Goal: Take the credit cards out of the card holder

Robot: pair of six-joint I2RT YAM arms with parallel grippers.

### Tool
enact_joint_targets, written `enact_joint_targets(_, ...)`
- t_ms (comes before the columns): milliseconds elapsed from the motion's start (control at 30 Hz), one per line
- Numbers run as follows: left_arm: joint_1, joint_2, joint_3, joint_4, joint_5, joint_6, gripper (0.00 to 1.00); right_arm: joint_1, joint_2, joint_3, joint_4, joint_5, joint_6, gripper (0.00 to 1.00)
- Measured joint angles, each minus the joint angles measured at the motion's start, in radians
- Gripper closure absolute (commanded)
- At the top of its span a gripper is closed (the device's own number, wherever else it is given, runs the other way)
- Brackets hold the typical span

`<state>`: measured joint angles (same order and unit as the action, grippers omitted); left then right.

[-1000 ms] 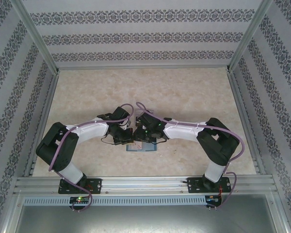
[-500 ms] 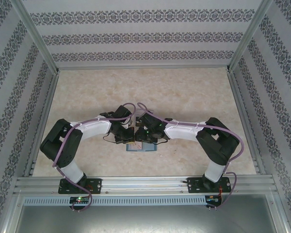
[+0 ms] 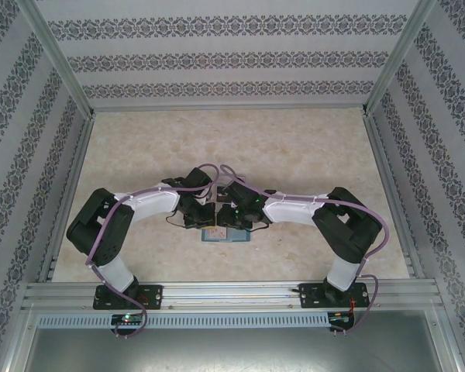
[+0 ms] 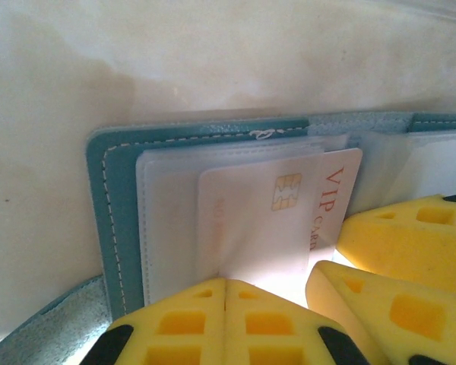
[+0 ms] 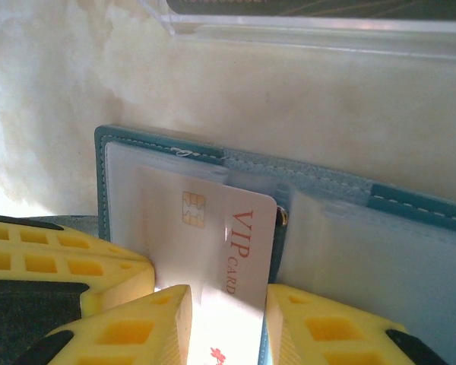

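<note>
The teal card holder (image 3: 225,235) lies open on the table between the two arms; its stitched border (image 4: 106,198) frames clear sleeves. A white credit card (image 5: 235,228) marked VIP, with a gold chip, sticks partway out of a sleeve toward the spine (image 5: 327,182). My left gripper (image 4: 226,283) is shut, its tips pressing down on the sleeve over the card's covered part. My right gripper (image 5: 228,319) stands open over the exposed end of the card. One yellow finger rests on the card and the other sits at its outer edge. Other credit cards are hidden.
A clear plastic tray (image 5: 311,26) stands just beyond the card holder. The right gripper's yellow fingers (image 4: 399,243) crowd close to the left gripper's. Patterned walls and metal rails (image 3: 70,209) fence the marble table (image 3: 294,147).
The left arm has drawn slightly rightward, toward the card holder. The right jaws have narrowed a little. The card holder has not moved.
</note>
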<state>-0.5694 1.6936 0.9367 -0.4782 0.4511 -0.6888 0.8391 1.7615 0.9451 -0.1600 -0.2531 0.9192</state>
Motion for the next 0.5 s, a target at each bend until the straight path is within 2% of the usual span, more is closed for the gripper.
enact_joint_targets(267, 0.000, 0.007, 0.006, -0.005, 0.001, 0.003, 1.00, -0.024, 0.000, -0.028, 0.048, -0.050, 0.025, 0.70)
enact_joint_targets(500, 0.000, 0.008, 0.006, -0.005, 0.001, 0.003, 1.00, -0.052, -0.013, -0.100, 0.175, -0.123, 0.074, 0.74)
